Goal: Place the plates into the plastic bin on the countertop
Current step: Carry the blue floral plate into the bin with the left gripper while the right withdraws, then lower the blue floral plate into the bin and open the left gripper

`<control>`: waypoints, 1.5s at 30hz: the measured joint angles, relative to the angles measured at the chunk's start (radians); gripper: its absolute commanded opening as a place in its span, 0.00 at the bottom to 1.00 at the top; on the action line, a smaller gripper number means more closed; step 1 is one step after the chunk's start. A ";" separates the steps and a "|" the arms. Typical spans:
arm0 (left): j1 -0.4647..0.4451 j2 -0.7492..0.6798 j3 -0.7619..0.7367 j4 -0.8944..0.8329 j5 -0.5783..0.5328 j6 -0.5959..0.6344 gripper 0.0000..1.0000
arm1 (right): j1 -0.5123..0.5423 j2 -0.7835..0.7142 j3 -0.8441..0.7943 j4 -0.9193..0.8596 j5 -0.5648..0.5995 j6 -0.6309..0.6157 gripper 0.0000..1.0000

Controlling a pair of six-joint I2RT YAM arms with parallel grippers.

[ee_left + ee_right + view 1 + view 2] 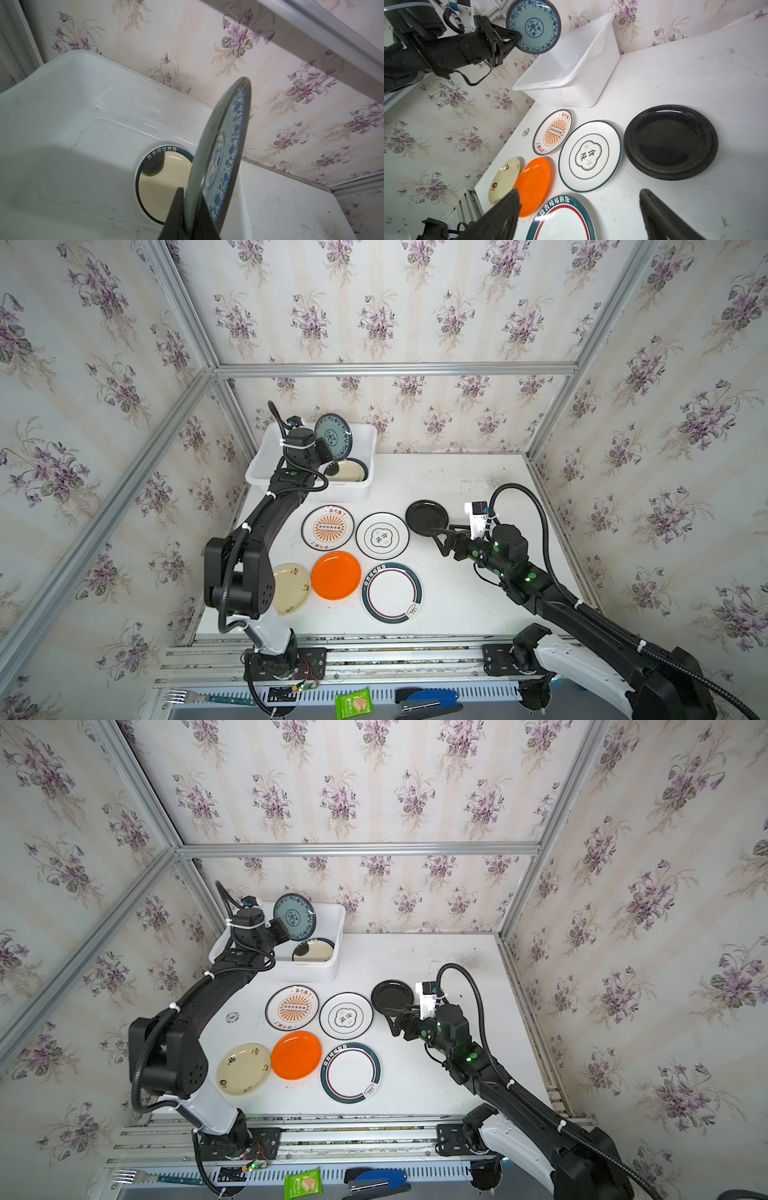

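The left end effector (518,38) pinches the blue patterned plate (533,26) by its rim. The plate stands on edge, nearly upright, extending away from it, with the plastic bin (372,439) below. The right end effector (438,541), spread wide, is held well above the tabletop (478,593).

Down front I see a silver-tined fork (178,697), a green snack packet (354,703) and a blue plastic stapler (430,700). Purple-flowered wallpaper (374,302) lines the walls.
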 measured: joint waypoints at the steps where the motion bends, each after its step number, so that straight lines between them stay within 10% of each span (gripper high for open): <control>1: 0.002 0.031 0.034 -0.027 0.010 0.002 0.02 | 0.000 -0.002 0.000 -0.004 0.005 -0.003 0.92; 45: 0.035 0.558 0.570 -0.558 0.162 0.103 0.13 | 0.000 0.026 -0.026 -0.091 0.076 -0.032 0.92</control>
